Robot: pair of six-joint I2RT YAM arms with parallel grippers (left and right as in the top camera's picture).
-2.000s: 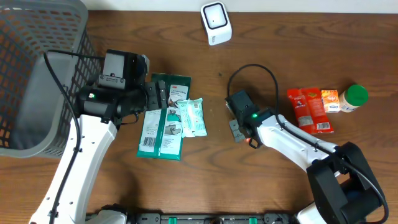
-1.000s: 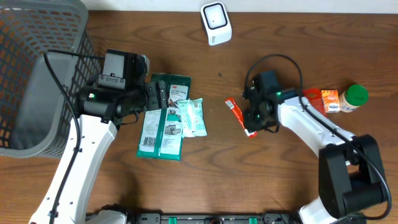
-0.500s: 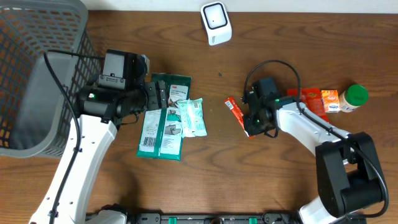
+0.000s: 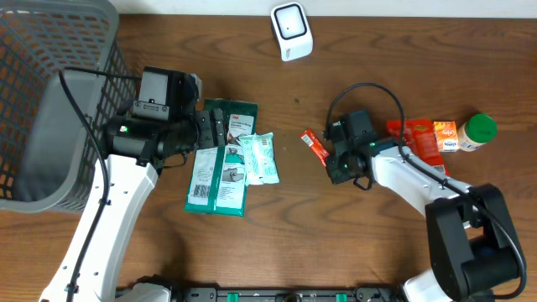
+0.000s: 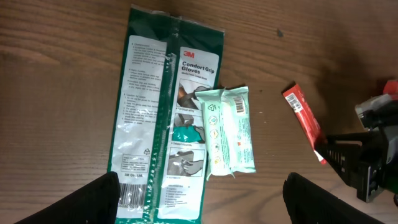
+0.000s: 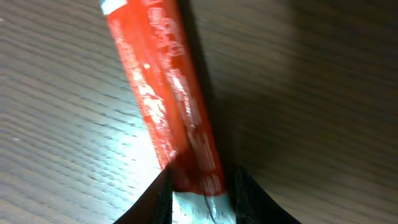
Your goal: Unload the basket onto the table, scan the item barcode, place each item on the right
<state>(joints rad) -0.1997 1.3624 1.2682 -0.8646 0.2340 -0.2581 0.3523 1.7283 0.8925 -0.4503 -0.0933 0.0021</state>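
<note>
A thin red stick packet (image 4: pixel 315 148) lies on the wooden table right of centre, slanting up to the left. My right gripper (image 4: pixel 337 164) sits at its lower right end. In the right wrist view the red packet (image 6: pixel 168 93) runs down between the two dark fingers (image 6: pixel 155 200), and the right gripper (image 6: pixel 199 194) is part open around its white-tipped end. The white scanner (image 4: pixel 291 31) stands at the back edge. My left gripper (image 5: pixel 202 205) hangs open over a green gloves pack (image 5: pixel 155 112), whose barcode faces up at its lower left corner, and a pale wipes pack (image 5: pixel 229 127).
A grey mesh basket (image 4: pixel 50 101) fills the left side. At the far right lie red packets (image 4: pixel 419 147), a small orange box (image 4: pixel 445 134) and a green-lidded bottle (image 4: pixel 481 130). The right arm's cable loops above its wrist.
The right gripper has opened its jaws part way around the red packet's end. The left arm has not moved.
</note>
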